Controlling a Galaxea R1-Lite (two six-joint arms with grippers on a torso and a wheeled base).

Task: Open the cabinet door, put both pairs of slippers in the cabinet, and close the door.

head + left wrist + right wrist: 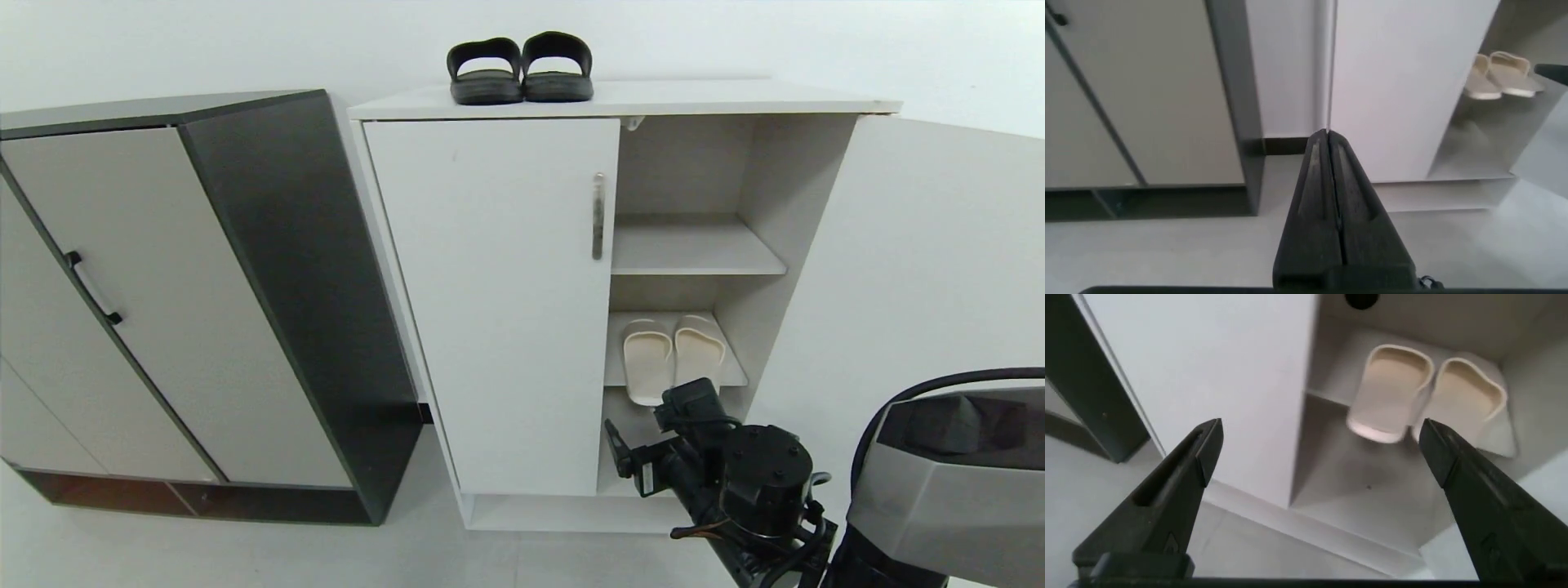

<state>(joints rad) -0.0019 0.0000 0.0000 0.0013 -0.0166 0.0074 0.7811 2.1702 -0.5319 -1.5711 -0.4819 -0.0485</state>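
It looks like a home entryway: a white cabinet (490,310) holds cream slippers (673,355), with black slippers (520,69) on top. A grey cabinet (163,310) stands beside it, against a plain wall (245,41) on a pale floor (245,555).

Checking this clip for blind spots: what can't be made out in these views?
- Behind the shut left door: hidden by it, head view.
- Lowest compartment: partly covered by the right gripper, head view.
- Open right door: cut off by head view's right edge.
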